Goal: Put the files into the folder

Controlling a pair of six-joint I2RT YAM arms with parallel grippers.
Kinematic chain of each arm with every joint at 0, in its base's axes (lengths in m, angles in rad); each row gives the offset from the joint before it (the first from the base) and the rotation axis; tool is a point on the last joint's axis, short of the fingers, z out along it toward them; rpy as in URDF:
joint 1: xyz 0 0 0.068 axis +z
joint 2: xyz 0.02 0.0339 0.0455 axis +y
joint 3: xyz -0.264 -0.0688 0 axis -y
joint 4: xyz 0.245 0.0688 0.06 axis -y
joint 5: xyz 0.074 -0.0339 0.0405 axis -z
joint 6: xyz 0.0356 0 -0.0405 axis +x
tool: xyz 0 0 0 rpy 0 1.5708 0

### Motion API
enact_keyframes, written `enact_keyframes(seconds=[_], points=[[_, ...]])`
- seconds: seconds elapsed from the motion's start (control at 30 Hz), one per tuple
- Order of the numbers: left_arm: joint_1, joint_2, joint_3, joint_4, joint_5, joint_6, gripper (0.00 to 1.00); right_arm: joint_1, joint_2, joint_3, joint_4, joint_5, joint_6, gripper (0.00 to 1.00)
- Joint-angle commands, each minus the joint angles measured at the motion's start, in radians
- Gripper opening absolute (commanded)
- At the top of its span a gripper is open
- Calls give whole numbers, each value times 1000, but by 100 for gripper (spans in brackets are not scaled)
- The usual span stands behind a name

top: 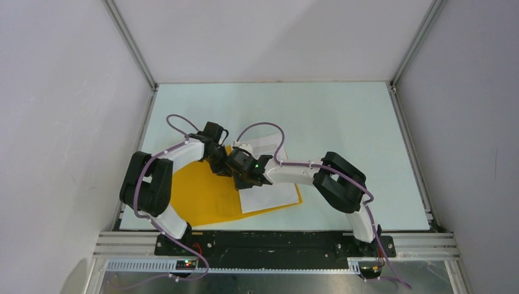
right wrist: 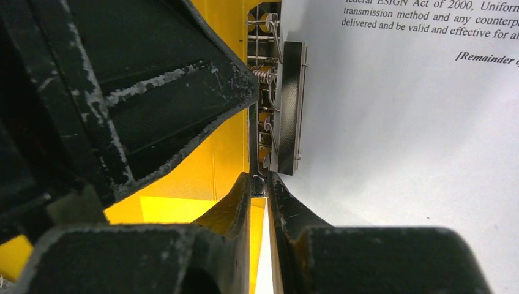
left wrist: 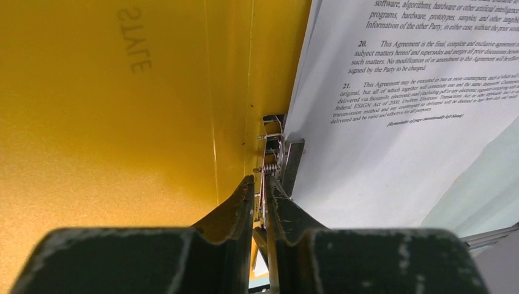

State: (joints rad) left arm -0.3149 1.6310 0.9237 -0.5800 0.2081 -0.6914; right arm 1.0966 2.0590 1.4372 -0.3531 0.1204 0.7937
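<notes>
The orange-yellow folder lies open on the table, its left half bare. The files, white sheets with black text, lie on its right half. Both grippers meet at the metal clip at the folder's spine. My left gripper comes in from the left and my right gripper from the right. In the left wrist view the left gripper is shut on a thin upright part of the clip, beside the files. In the right wrist view the right gripper is shut on the near end of the clip.
The pale green table is walled by white panels on three sides. The left gripper's black body sits close above the right gripper's fingers. The arm bases stand on the metal rail at the near edge.
</notes>
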Motion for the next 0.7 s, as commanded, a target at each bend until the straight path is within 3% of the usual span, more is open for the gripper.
enact_keyframes(seconds=[0.0,0.27,0.67], points=[[-41,13,-20,-5,15,-13,12,-15,83,-46,-129,43,-16,8],[-58,54,-26,-4,-2,-29,0,-18,85,-46,-125,49,-24,9],[-59,131,-64,-6,-111,-75,0,3,50,-74,-92,54,-58,16]])
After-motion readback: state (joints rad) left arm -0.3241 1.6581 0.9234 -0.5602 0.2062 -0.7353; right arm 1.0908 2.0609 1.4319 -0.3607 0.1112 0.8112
